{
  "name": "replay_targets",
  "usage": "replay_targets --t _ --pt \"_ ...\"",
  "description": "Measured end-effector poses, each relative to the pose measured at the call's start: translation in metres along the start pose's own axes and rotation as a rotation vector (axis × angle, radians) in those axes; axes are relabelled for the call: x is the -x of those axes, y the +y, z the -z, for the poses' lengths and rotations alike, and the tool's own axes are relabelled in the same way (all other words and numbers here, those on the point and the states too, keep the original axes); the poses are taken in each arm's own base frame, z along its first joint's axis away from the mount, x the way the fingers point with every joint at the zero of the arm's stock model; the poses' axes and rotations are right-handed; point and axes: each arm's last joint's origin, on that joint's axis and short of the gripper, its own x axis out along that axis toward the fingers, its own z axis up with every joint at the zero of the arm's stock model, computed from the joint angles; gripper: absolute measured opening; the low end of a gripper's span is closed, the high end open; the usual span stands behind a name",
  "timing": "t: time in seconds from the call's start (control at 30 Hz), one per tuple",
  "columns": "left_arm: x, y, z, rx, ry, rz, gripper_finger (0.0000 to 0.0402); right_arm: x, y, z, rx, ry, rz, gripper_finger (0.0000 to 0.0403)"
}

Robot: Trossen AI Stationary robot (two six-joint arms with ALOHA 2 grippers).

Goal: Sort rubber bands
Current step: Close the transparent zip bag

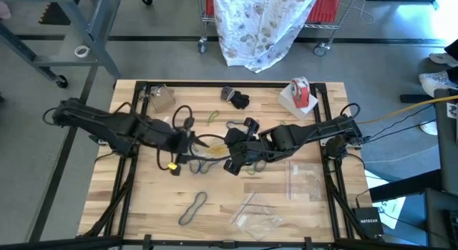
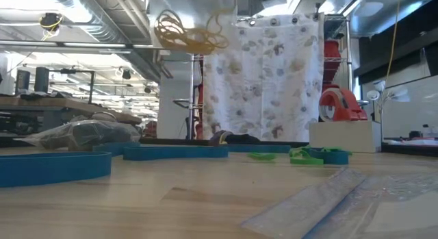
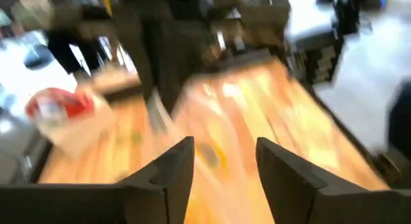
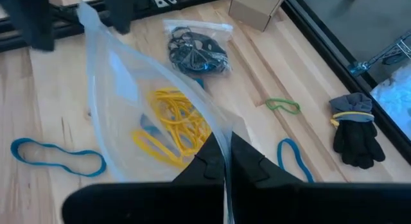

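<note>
Table (image 1: pixel 143 207) pale matt wood; bag (image 4: pixel 122 83) clear glossy plastic.

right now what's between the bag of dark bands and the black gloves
A green rubber band lies there, apart from the bag and the black gloves; the right wrist view shows it.

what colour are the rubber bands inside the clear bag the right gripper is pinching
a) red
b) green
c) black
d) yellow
d: in the right wrist view the right gripper is shut on the edge of a clear bag, and the rubber bands seen through it are yellow.
</note>
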Motion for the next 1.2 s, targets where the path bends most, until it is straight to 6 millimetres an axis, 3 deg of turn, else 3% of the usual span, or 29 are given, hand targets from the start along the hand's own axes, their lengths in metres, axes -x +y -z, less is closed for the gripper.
replay_targets --t 0.3,0.4,1.03,1.2 --pt "0.023 -0.012 0.023 0.077 0.288 -0.121 0.0166 -0.010 0.003 0.007 0.004 0.008 0.004 0.0000" --pt "0.022 -0.013 0.032 0.087 0.338 -0.189 0.0166 -0.016 0.004 0.011 0.007 0.022 0.012 0.0000" --pt "-0.002 -0.025 0.043 0.161 0.220 -0.110 0.0165 -0.019 0.002 0.011 -0.001 0.022 0.019 0.0000" --pt "-0.003 -0.024 0.042 0.149 0.215 -0.111 0.0133 -0.019 0.002 0.011 0.001 0.021 0.018 0.0000"
